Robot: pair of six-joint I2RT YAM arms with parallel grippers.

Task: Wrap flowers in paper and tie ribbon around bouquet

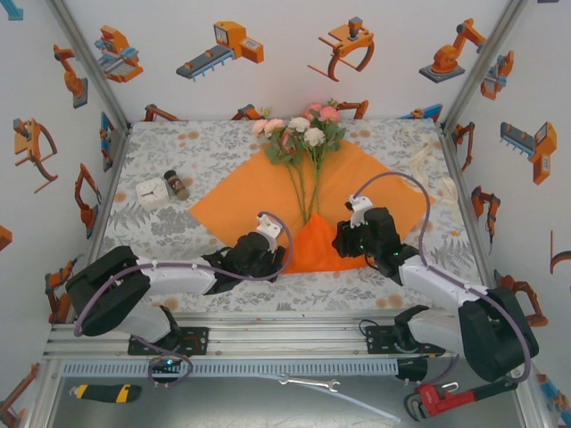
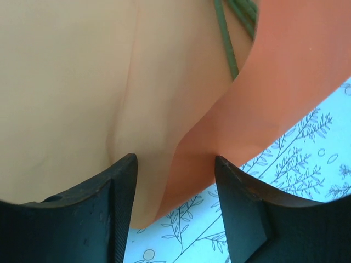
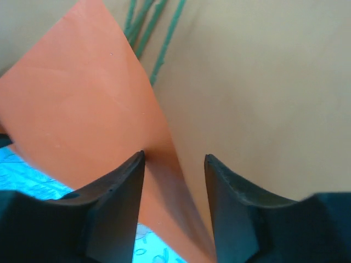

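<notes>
Our left gripper (image 2: pixel 175 159) stands released. Its two dark fingers are apart, with the raised fold of the large bright orange sheet of thin paper (image 2: pixel 285 71) running up between them, not pinched. Our right gripper (image 3: pixel 174 155) is likewise unclenched, and the slanting edge of the same fold passes through its gap. We judge that both sit low at the near corner because that corner is the one being turned up over the stem ends, and opened jaws let the flap rest under its own crease.

Just beyond the fingers, the thin green stems (image 3: pixel 164 44) slip under the flap, so their cut ends are covered. From above, the sheet lies as a diamond on the grey leaf-printed tablecloth (image 1: pixel 178 152), with the small bunch of pink and cream roses (image 1: pixel 303 134) along its middle line. The heads sit over the far corner and the stems point toward us, an arrangement that leaves the two side corners free to be folded inward next.

A pale strip by the right wall (image 1: pixel 419 163) may be the cream ribbon. We cannot tell for sure, but it is well apart from the paper. A small white box (image 1: pixel 152 192) and a little brown bottle (image 1: pixel 176 185) wait off to the left.
</notes>
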